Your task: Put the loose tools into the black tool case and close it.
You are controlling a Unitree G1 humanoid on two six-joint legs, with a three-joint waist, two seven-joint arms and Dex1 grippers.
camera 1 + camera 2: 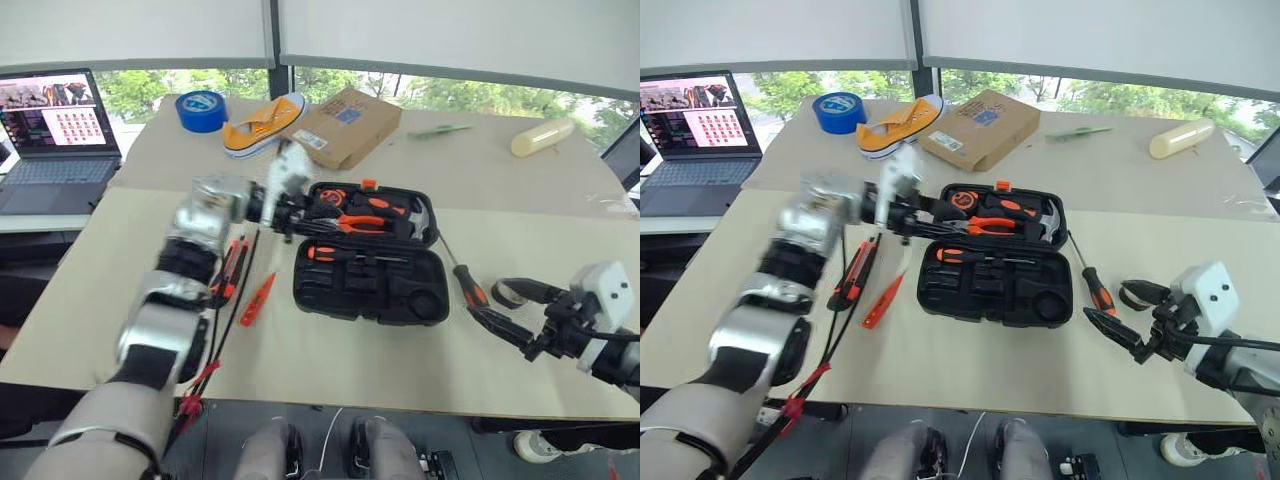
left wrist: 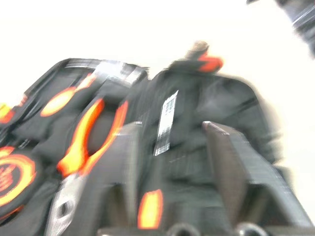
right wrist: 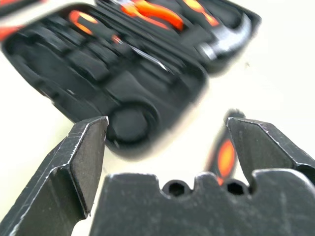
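Observation:
The black tool case (image 1: 368, 290) lies open in the middle of the table, with pliers, a hammer and a screwdriver (image 1: 345, 255) in its slots. My left gripper (image 1: 300, 222) hovers over the case's left edge, its fingers (image 2: 224, 162) apart with nothing between them. Left of the case lie an orange-and-black-handled tool (image 1: 231, 268) and a thin orange tester screwdriver (image 1: 257, 298). Another screwdriver (image 1: 466, 282) lies just right of the case. My right gripper (image 1: 512, 310) stands open right beside its handle (image 3: 225, 156), not touching it.
At the back of the table are a blue tape roll (image 1: 201, 110), a yellow shoe (image 1: 262, 124), a brown cardboard box (image 1: 345, 127), a green strip (image 1: 438, 130) and a cream roll (image 1: 543, 137). A laptop (image 1: 58, 140) sits on a side table at the far left.

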